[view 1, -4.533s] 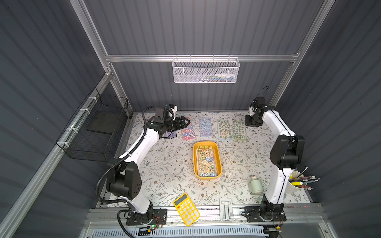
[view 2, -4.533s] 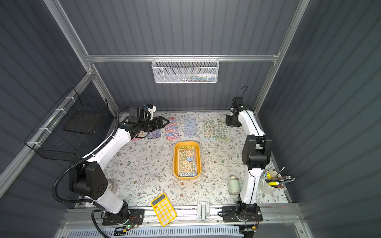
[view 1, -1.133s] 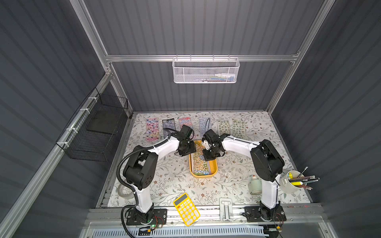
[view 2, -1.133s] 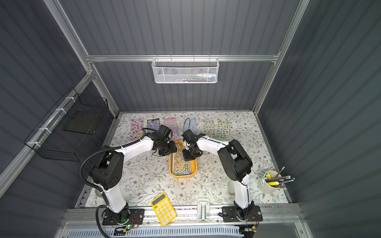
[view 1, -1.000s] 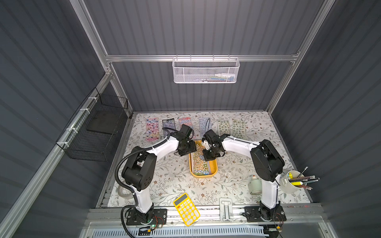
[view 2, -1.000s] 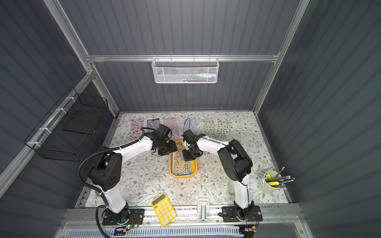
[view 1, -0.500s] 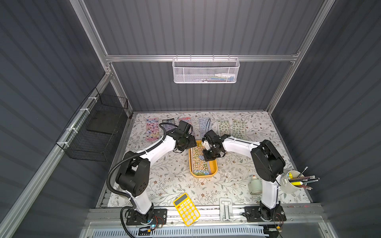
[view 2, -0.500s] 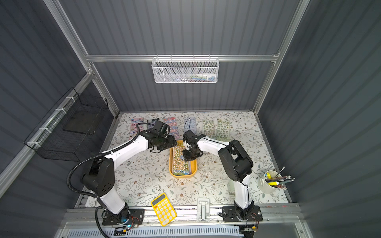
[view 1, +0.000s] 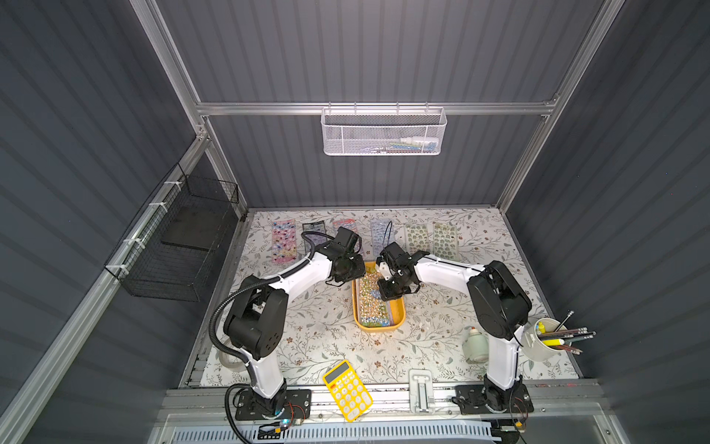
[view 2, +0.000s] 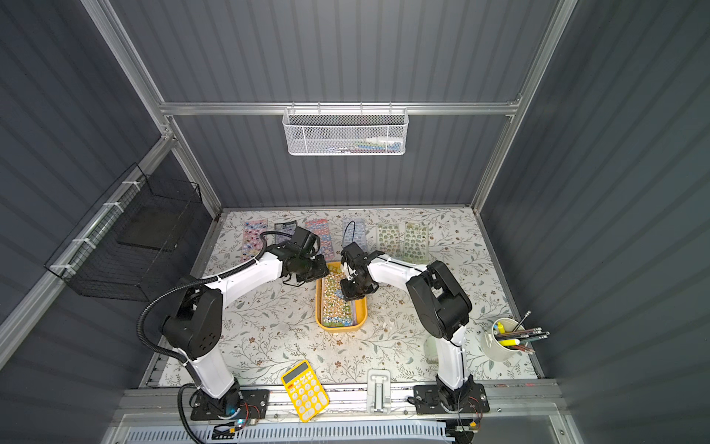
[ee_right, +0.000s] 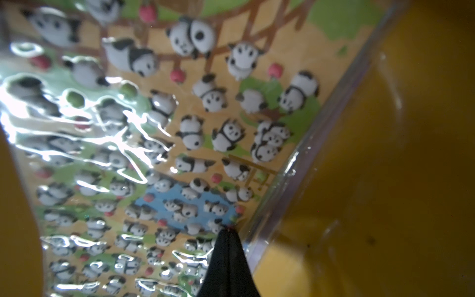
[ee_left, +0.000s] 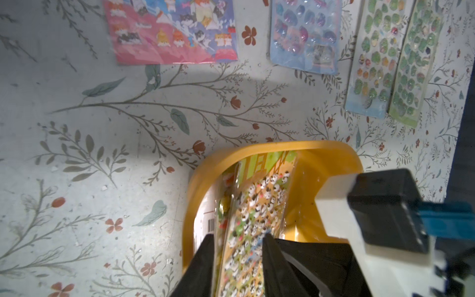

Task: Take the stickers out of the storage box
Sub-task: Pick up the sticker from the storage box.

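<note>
The storage box (view 1: 399,319) (view 2: 361,311) is a mustard-yellow tray in mid-table. It holds stickers (view 1: 370,303) (view 2: 334,303), with a glossy panda sheet (ee_left: 259,200) (ee_right: 205,115) on top, tilted up. My left gripper (view 1: 355,271) (view 2: 320,271) (ee_left: 237,239) is at the box's far left corner. Its jaws are apart and straddle the sheet's end. My right gripper (view 1: 384,296) (view 2: 345,296) (ee_right: 227,231) is shut, and its tip touches the panda sheet near that sheet's edge. Several more stickers (view 1: 283,240) (ee_left: 174,30) lie in a row along the back.
A yellow calculator (view 1: 347,390) and a metal clip (view 1: 420,388) lie at the front edge. A small bottle (view 1: 475,344) and a pen cup (view 1: 545,338) stand front right. A white mesh basket (view 1: 384,130) hangs on the back rail, and a black wire basket (view 1: 180,242) hangs on the left wall.
Both arms came from the back row to the box. Over the last second the left jaws narrowed around the sheet's end. The right gripper stayed shut on the spot.
</note>
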{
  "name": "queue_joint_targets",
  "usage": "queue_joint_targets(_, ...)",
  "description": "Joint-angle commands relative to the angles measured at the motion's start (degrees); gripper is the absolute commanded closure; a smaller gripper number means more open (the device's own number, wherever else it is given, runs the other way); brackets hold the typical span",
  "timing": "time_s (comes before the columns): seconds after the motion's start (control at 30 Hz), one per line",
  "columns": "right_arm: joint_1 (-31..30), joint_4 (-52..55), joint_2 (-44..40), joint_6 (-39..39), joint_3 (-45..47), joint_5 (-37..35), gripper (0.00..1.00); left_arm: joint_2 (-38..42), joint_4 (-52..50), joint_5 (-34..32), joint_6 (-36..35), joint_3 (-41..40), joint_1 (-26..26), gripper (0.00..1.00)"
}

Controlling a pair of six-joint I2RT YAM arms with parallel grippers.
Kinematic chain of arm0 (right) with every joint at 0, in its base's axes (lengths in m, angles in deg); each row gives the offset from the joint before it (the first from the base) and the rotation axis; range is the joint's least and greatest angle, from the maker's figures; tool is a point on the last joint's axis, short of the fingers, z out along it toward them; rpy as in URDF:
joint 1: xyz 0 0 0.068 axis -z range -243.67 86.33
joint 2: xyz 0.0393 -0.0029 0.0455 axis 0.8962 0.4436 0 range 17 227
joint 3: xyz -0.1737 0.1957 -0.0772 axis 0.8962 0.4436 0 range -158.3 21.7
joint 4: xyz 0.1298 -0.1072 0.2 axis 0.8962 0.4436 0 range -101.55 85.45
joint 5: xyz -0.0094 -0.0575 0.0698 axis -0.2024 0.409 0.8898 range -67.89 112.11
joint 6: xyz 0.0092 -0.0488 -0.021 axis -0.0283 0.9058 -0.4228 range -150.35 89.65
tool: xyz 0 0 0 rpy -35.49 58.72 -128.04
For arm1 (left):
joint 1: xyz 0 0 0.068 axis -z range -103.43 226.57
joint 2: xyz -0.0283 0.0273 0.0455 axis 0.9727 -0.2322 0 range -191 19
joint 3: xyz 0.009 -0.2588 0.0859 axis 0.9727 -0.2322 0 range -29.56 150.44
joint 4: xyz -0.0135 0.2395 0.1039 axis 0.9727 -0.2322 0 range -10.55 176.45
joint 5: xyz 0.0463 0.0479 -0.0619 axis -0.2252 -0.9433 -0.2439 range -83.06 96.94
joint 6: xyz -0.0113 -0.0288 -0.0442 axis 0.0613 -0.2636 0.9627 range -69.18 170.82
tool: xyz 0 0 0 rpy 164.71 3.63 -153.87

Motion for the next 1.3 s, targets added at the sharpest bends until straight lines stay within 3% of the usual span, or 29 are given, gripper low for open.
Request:
queue_joint_targets(0.0,-0.5,-1.5,3.7,0.8,1.9,-0.4,1.0,-1.8,-0.1,0.1,-1.1,2.6,0.7,0.64)
queue_joint_targets(0.37,-0.5,-1.8,3.6,0.6,2.1,-0.7,1.0,-3.9,0.3,1.4,-0.9,3.9,2.2,0.74)
queue_joint_targets(0.53,-0.5,-1.7,3.3,0.4,2.4,-1.0,1.0,-3.9,-0.2,1.4,-0.9,4.1,2.6,1.0)
queue_joint_targets(0.87,0.2,-2.1,-8.2,1.1,3.4,-4.2,0.8,0.8,-2.0,-0.3,-6.6,8.8,2.4,1.0)
queue_joint_targets(1.07,2.2,-3.8,-18.3,2.4,3.2,-5.8,0.7,5.6,0.0,3.6,-10.7,11.4,0.5,1.0)
queue_joint_targets(1.27,5.1,-5.3,-24.0,2.1,3.1,-2.8,0.65,9.0,2.7,10.4,-8.6,10.3,-6.0,1.0)
